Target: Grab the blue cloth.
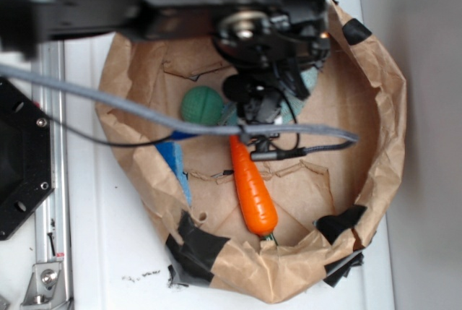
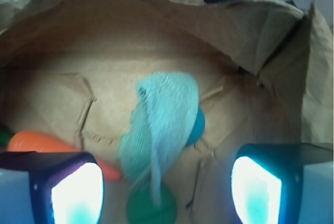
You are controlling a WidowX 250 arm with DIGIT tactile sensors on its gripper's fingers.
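Observation:
The blue cloth [image 2: 162,125] is a pale blue-green woven rag lying crumpled on the brown paper floor. It sits ahead of and between my fingers, with its lower end over the green ball [image 2: 151,209]. My gripper [image 2: 167,192] is open, and the left finger [image 2: 73,192] and right finger [image 2: 261,187] stand wide apart with nothing held. In the exterior view the gripper [image 1: 260,104] hangs over the cloth, and only slivers of the cloth [image 1: 309,79] show past the arm.
An orange carrot [image 1: 253,187] lies in the paper bowl; it also shows in the wrist view [image 2: 36,141]. The green ribbed ball [image 1: 203,105] is to the left. A bright blue flat piece [image 1: 173,158] lies by the raised paper wall [image 1: 382,108]. A grey cable [image 1: 144,113] crosses the bowl.

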